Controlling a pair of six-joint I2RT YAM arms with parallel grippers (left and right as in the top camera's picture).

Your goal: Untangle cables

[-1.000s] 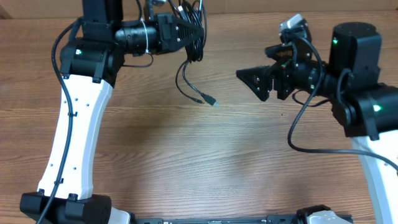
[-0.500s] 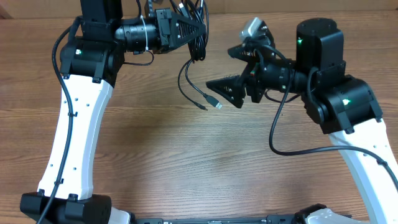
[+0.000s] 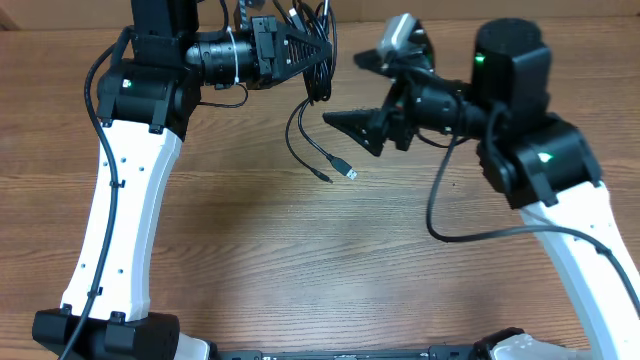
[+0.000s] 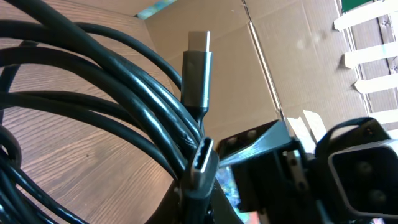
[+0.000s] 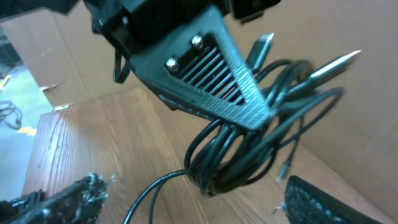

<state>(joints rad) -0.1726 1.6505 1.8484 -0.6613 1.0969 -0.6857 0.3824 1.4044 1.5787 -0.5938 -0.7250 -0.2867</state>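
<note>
A tangled bundle of black cables (image 3: pixel 318 55) hangs from my left gripper (image 3: pixel 322 52) at the top middle, above the table. Two loose ends with plugs (image 3: pixel 338 168) dangle below it. In the left wrist view the cables (image 4: pixel 124 118) fill the left half of the frame and a USB plug (image 4: pixel 198 59) sticks up; the jaws are shut on the bundle. My right gripper (image 3: pixel 350 105) is open, just right of the bundle. In the right wrist view the bundle (image 5: pixel 249 152) hangs between my open fingers (image 5: pixel 193 199), under the left gripper (image 5: pixel 186 56).
The wooden table (image 3: pixel 300 260) lies below both arms. Cardboard walls (image 4: pixel 298 68) stand behind the table.
My right arm has swung left and up toward the cable bundle, bringing its open fingers close beside it. The left arm has held still; the dangling ends swayed slightly.
</note>
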